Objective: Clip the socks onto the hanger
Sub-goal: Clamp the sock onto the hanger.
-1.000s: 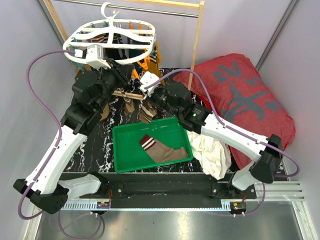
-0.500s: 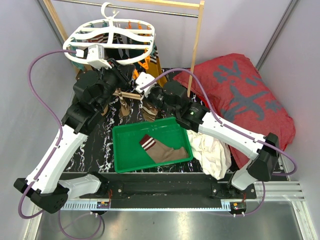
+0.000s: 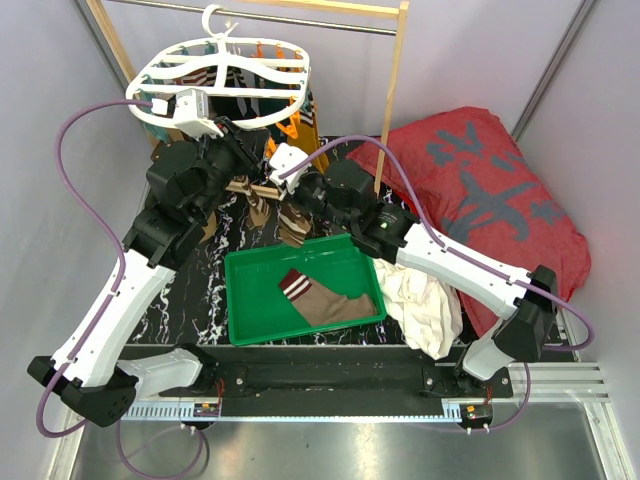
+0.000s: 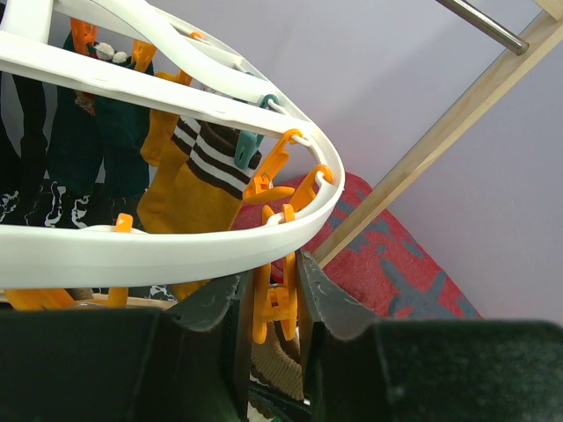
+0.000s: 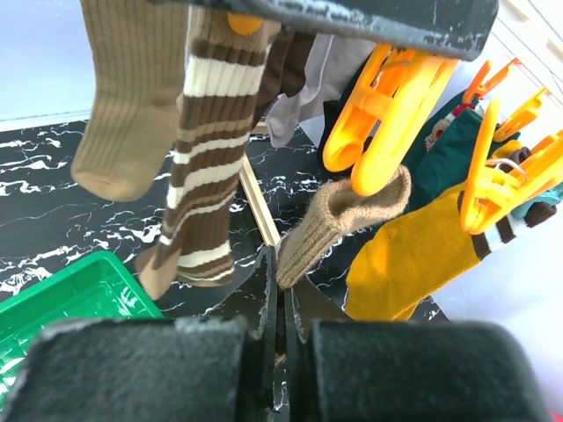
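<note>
The white hanger (image 3: 215, 75) hangs from the rod at the back left, its rim (image 4: 176, 251) crossing the left wrist view. My left gripper (image 4: 268, 274) is shut on an orange clip (image 4: 274, 303) hanging from that rim, squeezing it. My right gripper (image 5: 283, 264) is shut on a tan ribbed sock (image 5: 343, 220), whose cuff touches the tips of that orange clip (image 5: 387, 114). A brown striped sock (image 5: 207, 158), a tan sock (image 5: 123, 97) and a mustard sock (image 5: 413, 255) hang clipped. Another striped brown sock (image 3: 320, 300) lies in the green bin (image 3: 240, 300).
A wooden rack (image 3: 395, 90) with a metal rod holds the hanger. A big red cushion (image 3: 490, 200) fills the right side, and a white cloth (image 3: 425, 300) lies beside the bin. Both arms crowd under the hanger's front edge.
My right arm has shifted left toward the hanger, carrying the tan sock up to the clip. The left arm has stayed on the clip.
</note>
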Available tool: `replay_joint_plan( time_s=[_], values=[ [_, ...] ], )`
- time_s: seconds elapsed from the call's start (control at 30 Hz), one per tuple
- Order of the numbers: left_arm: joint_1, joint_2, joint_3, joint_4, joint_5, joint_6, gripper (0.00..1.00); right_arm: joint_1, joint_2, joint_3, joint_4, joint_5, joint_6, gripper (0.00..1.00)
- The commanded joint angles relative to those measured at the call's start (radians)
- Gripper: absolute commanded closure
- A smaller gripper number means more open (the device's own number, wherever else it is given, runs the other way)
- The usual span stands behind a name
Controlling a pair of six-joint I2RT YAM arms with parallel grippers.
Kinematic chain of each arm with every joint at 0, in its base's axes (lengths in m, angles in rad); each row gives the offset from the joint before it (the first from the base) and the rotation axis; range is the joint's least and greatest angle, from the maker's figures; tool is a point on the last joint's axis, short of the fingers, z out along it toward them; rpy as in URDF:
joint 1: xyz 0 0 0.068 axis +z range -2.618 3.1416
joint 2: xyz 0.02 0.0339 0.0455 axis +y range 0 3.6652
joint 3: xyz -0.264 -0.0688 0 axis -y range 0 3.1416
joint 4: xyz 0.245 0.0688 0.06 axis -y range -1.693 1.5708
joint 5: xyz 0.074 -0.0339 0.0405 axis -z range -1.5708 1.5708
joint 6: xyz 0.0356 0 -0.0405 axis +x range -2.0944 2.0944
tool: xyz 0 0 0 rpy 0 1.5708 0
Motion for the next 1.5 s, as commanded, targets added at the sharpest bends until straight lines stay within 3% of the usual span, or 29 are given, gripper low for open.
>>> replay_joint_plan(
  time_s=[0.0, 0.77, 0.83, 0.97, 1.1, 1.23, 1.4, 1.47],
  values=[
    [-0.006, 0.003, 0.001, 0.027, 0.010, 0.006, 0.93, 0.015, -0.011, 0.060, 0.022, -0.012, -0.010, 1.00],
    [-0.007, 0.002, 0.018, -0.016, -0.001, 0.026, 0.90, 0.013, 0.011, 0.130, 0.022, 0.016, 0.006, 1.00],
    [-0.007, 0.000, 0.023, -0.021, -0.003, 0.028, 0.86, 0.013, 0.012, 0.133, 0.022, 0.017, 0.007, 1.00],
    [-0.007, -0.007, 0.023, -0.019, -0.010, 0.031, 0.49, 0.015, 0.019, 0.136, 0.022, 0.020, 0.009, 1.00],
    [-0.007, -0.015, 0.023, -0.021, -0.023, 0.038, 0.30, 0.015, 0.029, 0.146, 0.022, 0.019, 0.012, 0.97],
    [-0.007, -0.015, 0.018, -0.021, -0.039, 0.058, 0.23, 0.013, 0.029, 0.141, 0.022, 0.025, 0.023, 0.89],
    [-0.006, -0.023, -0.006, -0.018, -0.088, 0.086, 0.22, 0.013, 0.000, 0.078, 0.022, 0.048, 0.081, 0.64],
    [-0.003, -0.026, -0.014, -0.011, -0.102, 0.095, 0.22, 0.010, -0.027, 0.045, 0.022, 0.049, 0.118, 0.60]
  ],
)
